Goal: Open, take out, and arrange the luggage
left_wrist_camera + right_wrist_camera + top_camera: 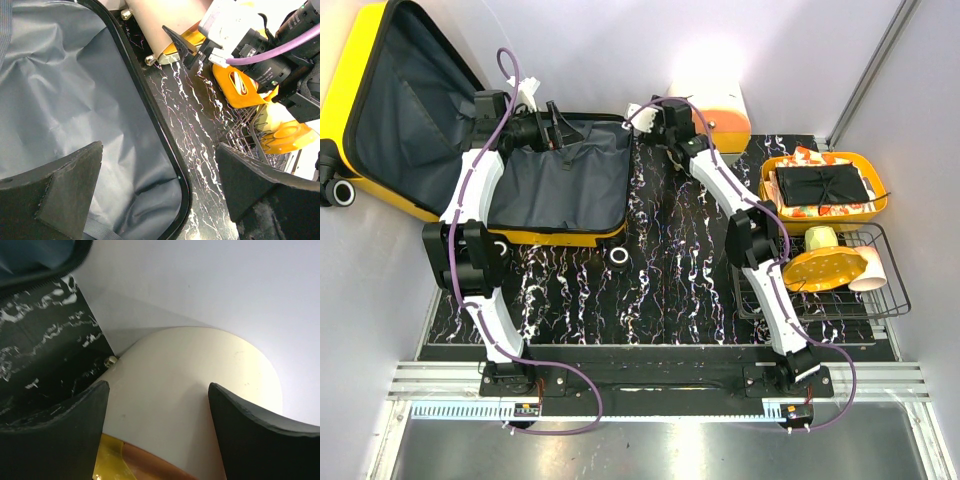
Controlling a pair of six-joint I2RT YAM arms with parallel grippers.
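Note:
The yellow luggage (380, 100) lies open at the back left. Its lid leans on the wall, and its base with the dark grey lining (560, 185) rests on the table. My left gripper (555, 125) is open and empty over the back middle of the base. In the left wrist view (160, 185) its fingers point towards the black zip rim (165, 135), with the lining (65, 95) on one side and the table on the other. My right gripper (647, 108) is open and empty, just right of the luggage. In the right wrist view (157, 410) it faces a cream box (190, 385).
The cream and orange box (712, 112) stands at the back wall. A yellow basket (775, 205) holding dark cloth sits at the right. In front of it is a wire rack (895, 275) with a yellow plate (825, 268) and cups. The table (670, 270) is black marble.

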